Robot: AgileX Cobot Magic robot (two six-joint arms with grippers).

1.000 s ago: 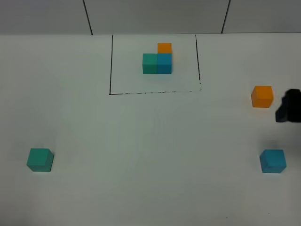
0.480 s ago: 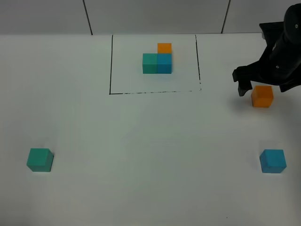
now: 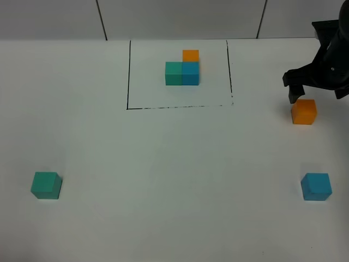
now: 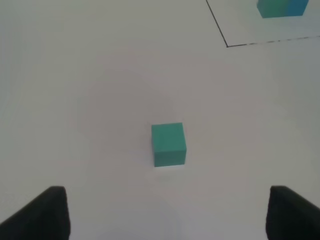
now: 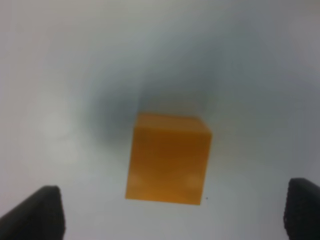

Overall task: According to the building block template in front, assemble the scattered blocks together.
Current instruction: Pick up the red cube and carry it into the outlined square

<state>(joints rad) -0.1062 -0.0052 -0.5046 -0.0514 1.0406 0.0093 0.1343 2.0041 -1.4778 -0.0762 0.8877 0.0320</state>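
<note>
The building block template (image 3: pixel 182 68) is a teal, blue and orange L cluster inside a thin black rectangle at the back middle of the white table; part of it shows in the left wrist view (image 4: pixel 282 7). The scattered blocks lie apart: orange cube (image 3: pixel 304 111) at the right, blue cube (image 3: pixel 316 186) at the front right, teal cube (image 3: pixel 46 185) at the front left. My right gripper (image 3: pixel 317 93) hovers open just above and behind the orange cube (image 5: pixel 169 159), empty (image 5: pixel 170 220). My left gripper (image 4: pixel 167 215) is open and empty, short of the teal cube (image 4: pixel 168 144); it is out of the exterior view.
The black frame line (image 3: pixel 180 107) runs in front of the template. The white table (image 3: pixel 174 164) stretches between the cubes. A wall with dark seams (image 3: pixel 101 19) stands behind the table.
My right arm has come in from the right edge and now stands over the orange cube, shifted a little right since half a second ago. No cube has moved.
</note>
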